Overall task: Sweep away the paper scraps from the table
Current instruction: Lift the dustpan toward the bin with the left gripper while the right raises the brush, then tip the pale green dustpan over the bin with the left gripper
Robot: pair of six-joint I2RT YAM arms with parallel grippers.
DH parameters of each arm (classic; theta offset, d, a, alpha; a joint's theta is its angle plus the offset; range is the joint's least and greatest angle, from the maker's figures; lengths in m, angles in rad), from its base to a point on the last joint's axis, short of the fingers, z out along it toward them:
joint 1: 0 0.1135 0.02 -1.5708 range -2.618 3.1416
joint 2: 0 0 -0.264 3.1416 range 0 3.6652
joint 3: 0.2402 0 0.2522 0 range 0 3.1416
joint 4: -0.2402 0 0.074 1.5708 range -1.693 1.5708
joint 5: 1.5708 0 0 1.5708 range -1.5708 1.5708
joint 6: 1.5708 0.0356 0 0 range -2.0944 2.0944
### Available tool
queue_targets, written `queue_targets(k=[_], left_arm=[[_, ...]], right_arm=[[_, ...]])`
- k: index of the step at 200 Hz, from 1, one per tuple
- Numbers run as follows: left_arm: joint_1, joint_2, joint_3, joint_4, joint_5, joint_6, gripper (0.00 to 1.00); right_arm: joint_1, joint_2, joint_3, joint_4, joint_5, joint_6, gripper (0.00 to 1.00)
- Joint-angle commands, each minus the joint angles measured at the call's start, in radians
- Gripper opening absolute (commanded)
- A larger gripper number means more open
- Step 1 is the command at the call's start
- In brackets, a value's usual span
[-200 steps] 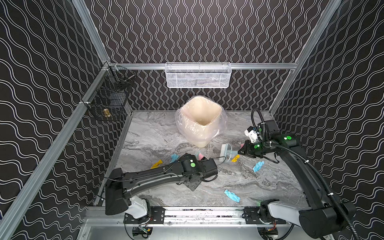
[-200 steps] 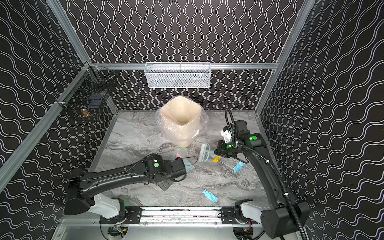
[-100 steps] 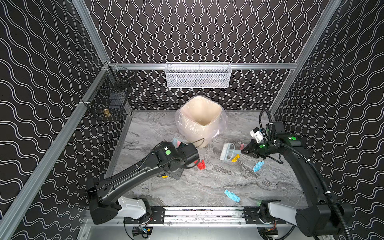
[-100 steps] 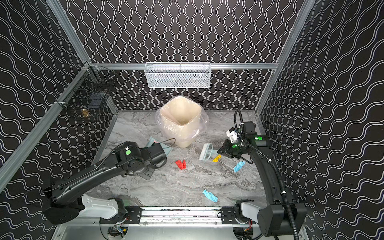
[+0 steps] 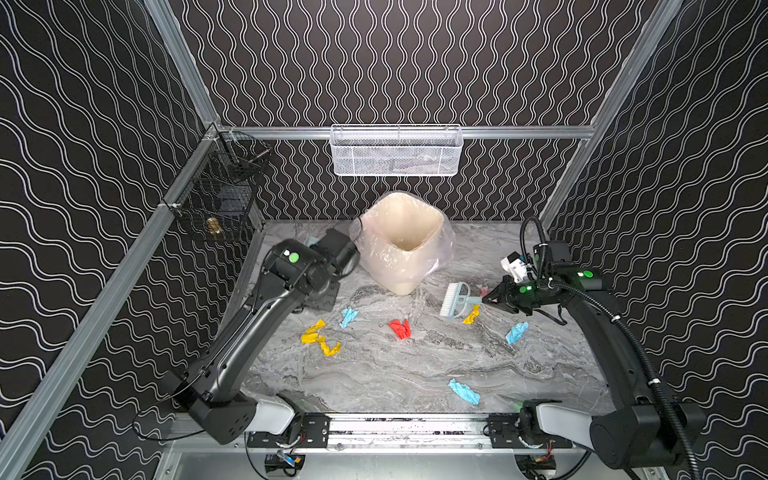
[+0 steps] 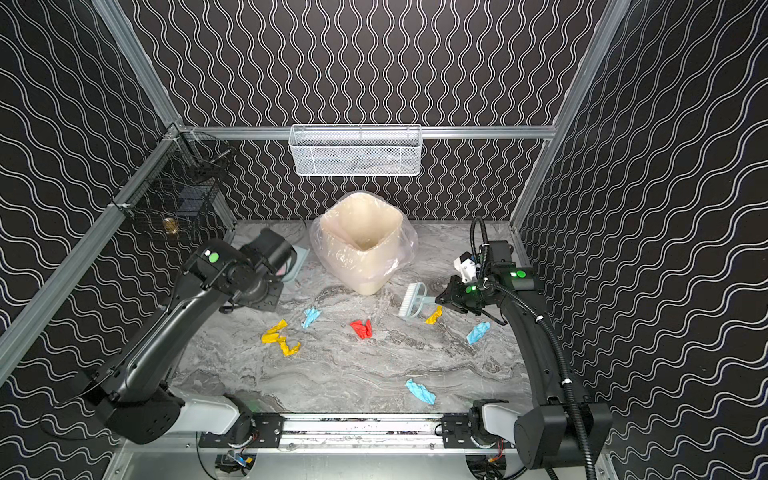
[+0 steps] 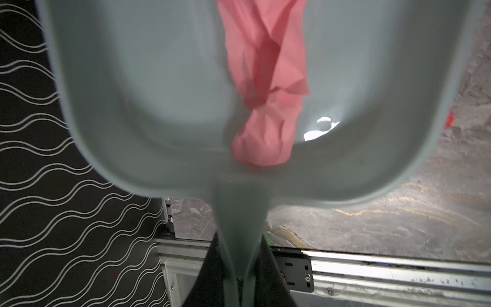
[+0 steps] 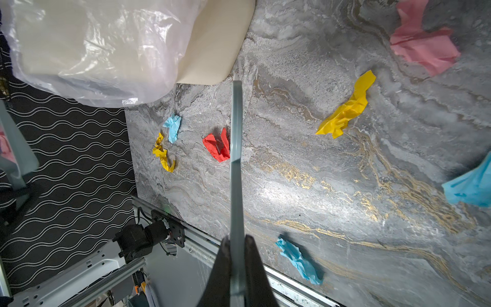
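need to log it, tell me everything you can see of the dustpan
The dustpan is pale blue-grey plastic: a shallow scoop with a rounded rear wall narrowing into a handle clamped between the left gripper's black fingers. One crumpled pink paper scrap lies inside. In both top views the left arm mostly hides it, left of the bin.

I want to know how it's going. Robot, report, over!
Left claw shut on dustpan, pink scrap inside. Right claw shut on brush. Scraps scattered on table. Bin behind, not blocking.
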Motion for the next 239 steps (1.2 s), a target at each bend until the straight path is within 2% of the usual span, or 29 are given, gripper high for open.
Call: queue_targets(k=[1, 27, 100, 142, 195, 239], left_arm=[[0.066, 0.045, 0.076, 0.018, -0.020, 0.155, 0.00], [0.112, 0.123, 0.173, 0.041, -0.039, 0.223, 0.00], [0.112, 0.322, 0.427, 0.064, -0.151, 0.320, 0.00], [0.032, 0.434, 0.537, 0.083, -0.321, 0.387, 0.00], [-0.027, 0.529, 0.609, 0.104, -0.378, 0.438, 0.00], [-0.093, 0.552, 0.579, 0.110, -0.483, 0.488, 0.00]], right_arm=[[0.000, -0.002, 0.018, -0.017, -0.023, 0.006, 0.00], [0.000, 0.004, 0.032, -0.025, -0.027, 0.007, 0.00], [0.004, -0.009, 0.012, -0.033, -0.030, 0.009, 0.00], [0.025, -0.029, -0.021, -0.054, -0.002, -0.006, 0.00], [0.049, -0.046, -0.054, -0.074, 0.015, -0.016, 0.00], [0.059, -0.066, -0.098, -0.078, 0.007, -0.016, 0.00]])
